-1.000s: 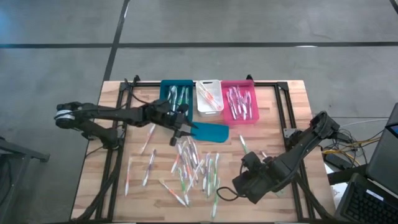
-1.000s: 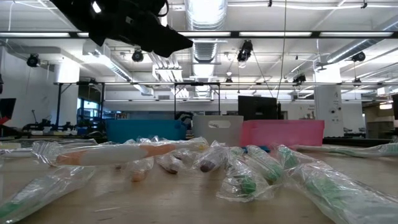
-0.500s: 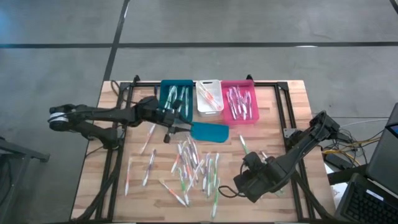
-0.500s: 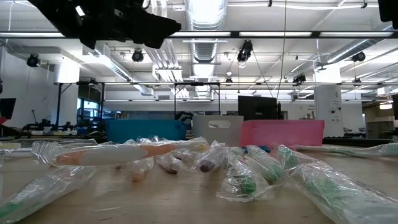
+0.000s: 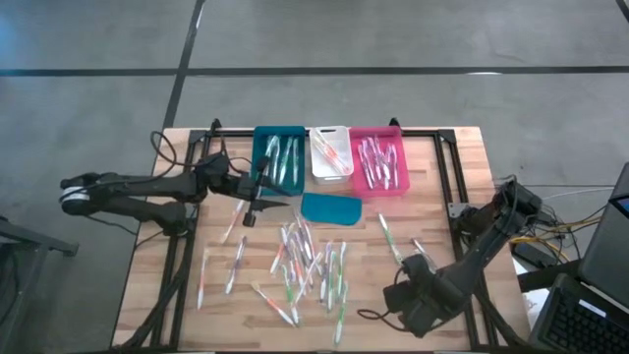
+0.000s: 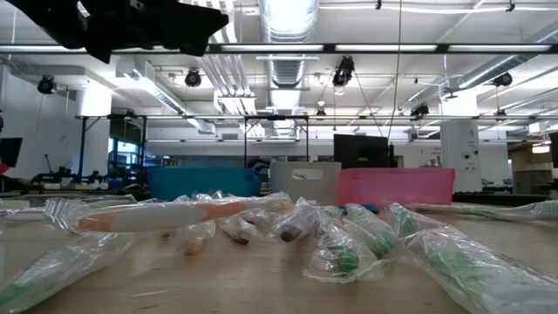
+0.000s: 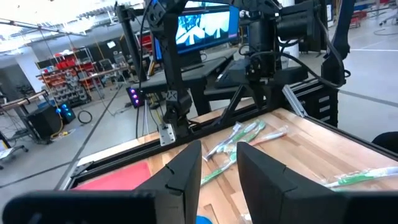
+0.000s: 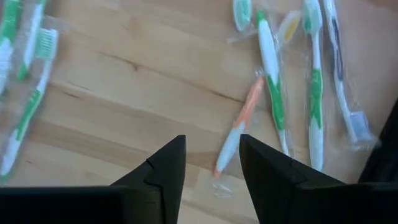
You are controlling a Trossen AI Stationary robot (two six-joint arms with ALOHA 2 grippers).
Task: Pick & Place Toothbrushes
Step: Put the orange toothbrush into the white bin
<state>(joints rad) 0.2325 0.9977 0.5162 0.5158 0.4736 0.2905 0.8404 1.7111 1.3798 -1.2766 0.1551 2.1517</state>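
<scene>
Overhead and level views of a wooden table carrying scattered toothbrushes, most in clear wrappers, spread across its middle and near part. Three bins stand side by side along the far edge: a teal bin, a white bin and a pink bin, each holding several toothbrushes. A flat teal lid-like piece lies on the table just in front of the teal and white bins.

The left tool hangs over the table in front of the teal bin, beside the lid-like piece; its two dark fingers stand apart with a gap between them and nothing is held. Seen past them are the pink bin and a few green-and-white toothbrushes on the wood.

The right tool sits low over the near right part of the table, to the right of the main scatter. Its fingers are parted, gripping nothing; below them lie an orange-and-white toothbrush and green-and-white ones on bare wood.

In the level view, wrapped toothbrushes fill the foreground, with the three bins in a row behind them and part of one dark arm at the upper left.
</scene>
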